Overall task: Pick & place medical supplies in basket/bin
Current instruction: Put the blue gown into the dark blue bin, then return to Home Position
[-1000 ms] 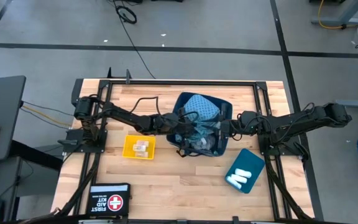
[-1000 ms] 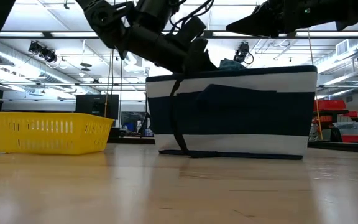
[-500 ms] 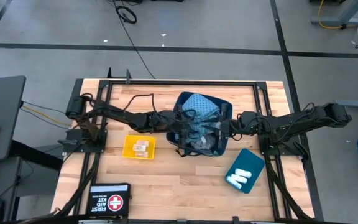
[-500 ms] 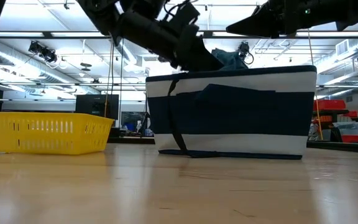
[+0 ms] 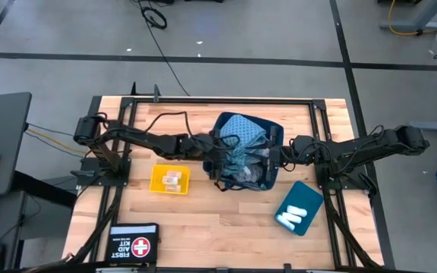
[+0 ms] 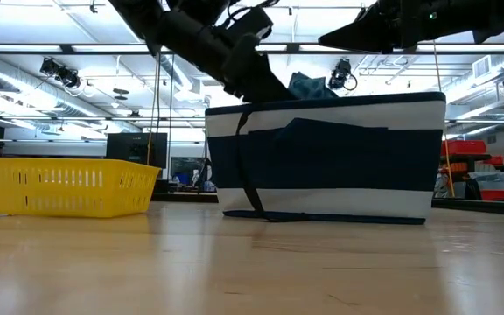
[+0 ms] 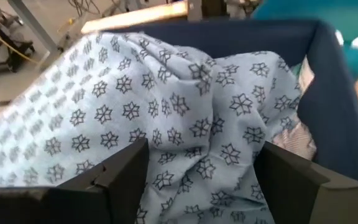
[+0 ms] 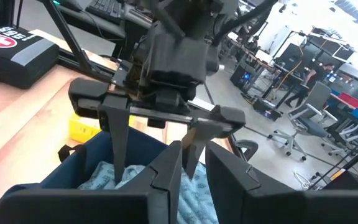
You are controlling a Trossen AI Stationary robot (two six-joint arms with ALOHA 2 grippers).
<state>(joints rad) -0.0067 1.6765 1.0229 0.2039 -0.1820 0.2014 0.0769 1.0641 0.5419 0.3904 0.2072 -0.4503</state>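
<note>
High view: since a second ago my left arm has pulled back a little; my left gripper (image 5: 220,149) is still over the navy bin (image 5: 273,135), right gripper (image 5: 268,156) unmoved at its far rim. White rolls (image 5: 291,215) lie in the teal tray (image 5: 300,201), well off.

Low view: teal-blue cloth (image 6: 309,86) now pokes higher above the rim.

Left wrist: fingers spread, patterned blue garment (image 7: 166,118) between them, touching both.

Right wrist: my fingers pressed nearly together, empty, above the bin; left gripper (image 8: 157,146) facing me, spread.
</note>
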